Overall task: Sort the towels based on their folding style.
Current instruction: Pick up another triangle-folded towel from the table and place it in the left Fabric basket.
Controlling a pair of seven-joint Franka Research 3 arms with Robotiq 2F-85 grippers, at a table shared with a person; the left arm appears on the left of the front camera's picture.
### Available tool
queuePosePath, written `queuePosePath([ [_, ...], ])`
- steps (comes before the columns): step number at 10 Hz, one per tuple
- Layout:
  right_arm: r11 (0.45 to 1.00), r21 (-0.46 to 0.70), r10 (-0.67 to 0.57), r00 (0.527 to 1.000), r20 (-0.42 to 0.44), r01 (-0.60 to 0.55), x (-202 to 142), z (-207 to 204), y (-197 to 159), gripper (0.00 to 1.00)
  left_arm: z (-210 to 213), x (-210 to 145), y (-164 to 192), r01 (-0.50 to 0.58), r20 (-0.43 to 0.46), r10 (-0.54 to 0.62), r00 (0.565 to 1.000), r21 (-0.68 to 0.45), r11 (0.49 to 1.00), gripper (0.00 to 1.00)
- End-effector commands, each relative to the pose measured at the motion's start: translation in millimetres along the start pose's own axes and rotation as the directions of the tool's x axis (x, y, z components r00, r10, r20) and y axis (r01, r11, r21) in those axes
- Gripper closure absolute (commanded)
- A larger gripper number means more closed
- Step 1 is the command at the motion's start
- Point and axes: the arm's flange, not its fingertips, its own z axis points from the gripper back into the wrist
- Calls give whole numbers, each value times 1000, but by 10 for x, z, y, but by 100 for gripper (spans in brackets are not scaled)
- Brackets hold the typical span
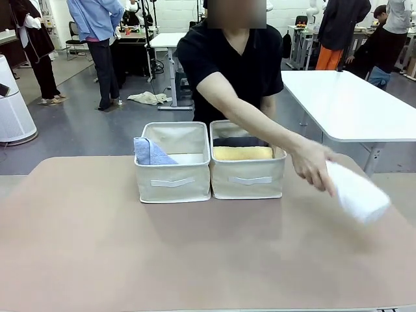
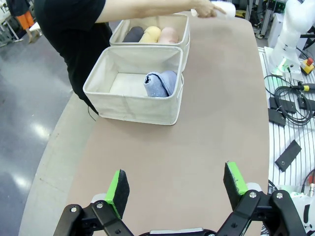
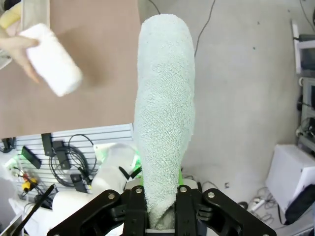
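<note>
1. My right jaws are clamped on the lower end of the grey-teal towel [image 3: 165, 98]. It stands up the middle of the right wrist frame, with floor behind it and the desk [image 3: 98, 59] at upper left.
2. My left jaws stand wide open and empty at the bottom of the left wrist frame, over bare desk and well short of both baskets.
3. In the front frame, the left basket [image 1: 172, 182] holds the light blue towel [image 1: 149, 153] against its left wall. The right basket [image 1: 248, 181] holds the yellow towel [image 1: 242, 153] and the dark grey towel [image 1: 237, 141], and the left wrist frame shows the pink towel [image 2: 168, 34] beside them.
4. The person's hand [image 1: 312, 166] holds the white towel [image 1: 356, 192] at the right of the front frame, above the desk and near the right basket.
5. From this angle I can't read my towel's fold. I take it for the rolled kind, so it belongs with the light blue one.
6. To do this well, I'd wait until that arm is clear of the baskets. Then I'd cross high over the right basket, lower the free end into the bare floor of the left basket, and only then open the jaws.
</note>
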Motion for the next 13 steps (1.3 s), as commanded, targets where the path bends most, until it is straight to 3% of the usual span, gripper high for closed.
queuePosePath([
  [1,1000,-12,-14,999,29,14,-4,31,33,100,12,8,-15,-10,-5,10,1000,-3,1000,0],
  [5,1000,-25,16,1000,27,-15,98,35,127,100,12,8,-15,-10,-5,10,1000,-3,1000,0],
  [9,993,-11,122,992,27,-122,308,-93,348,100,12,8,-15,-10,-5,10,1000,-3,1000,0],
  [11,963,14,269,962,52,-270,555,-160,752,100,12,8,-15,-10,-5,10,1000,-3,1000,0],
  [13,895,-17,446,895,-22,-446,921,-390,1511,100,12,8,-15,-10,-5,10,1000,-3,1000,0],
])
